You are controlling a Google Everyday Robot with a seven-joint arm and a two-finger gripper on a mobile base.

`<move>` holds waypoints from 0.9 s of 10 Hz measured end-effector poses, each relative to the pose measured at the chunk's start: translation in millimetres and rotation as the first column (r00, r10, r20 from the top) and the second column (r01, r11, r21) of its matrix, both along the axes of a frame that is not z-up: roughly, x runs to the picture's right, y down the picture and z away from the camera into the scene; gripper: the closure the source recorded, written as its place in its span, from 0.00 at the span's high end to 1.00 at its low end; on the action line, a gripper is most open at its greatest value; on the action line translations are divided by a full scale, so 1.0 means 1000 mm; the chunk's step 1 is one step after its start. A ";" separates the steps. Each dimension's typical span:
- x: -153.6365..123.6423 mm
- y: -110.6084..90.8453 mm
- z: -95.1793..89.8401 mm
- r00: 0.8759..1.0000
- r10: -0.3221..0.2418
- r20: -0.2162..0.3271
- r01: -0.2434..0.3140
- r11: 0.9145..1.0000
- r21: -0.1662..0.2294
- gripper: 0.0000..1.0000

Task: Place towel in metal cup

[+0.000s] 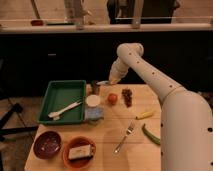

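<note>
While the gripper is hovering at mid-frame just right of the metal cup, its jaws are pinching the towel, which is hanging by the cup's rim, so the pickup seems done, the drop inside not yet made.

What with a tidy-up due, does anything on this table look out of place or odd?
Nothing looks spilled or damaged. The only oddity is that the towel isn't lying flat. It is pinched in the shut claw, raised beside the metal cup at the back of the table.
</note>
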State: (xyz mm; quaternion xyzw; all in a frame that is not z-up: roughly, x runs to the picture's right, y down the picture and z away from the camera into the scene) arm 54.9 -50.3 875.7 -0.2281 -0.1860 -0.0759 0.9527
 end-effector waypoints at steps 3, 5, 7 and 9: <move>-0.003 0.000 0.000 1.000 -0.003 0.003 0.003 1.000 0.000 0.00; -0.005 -0.002 0.002 1.000 -0.002 0.008 0.002 1.000 0.004 0.00; -0.018 -0.005 0.005 1.000 -0.005 0.025 0.005 1.000 0.008 0.00; -0.022 -0.007 0.008 0.999 0.003 0.037 -0.004 1.000 0.011 0.00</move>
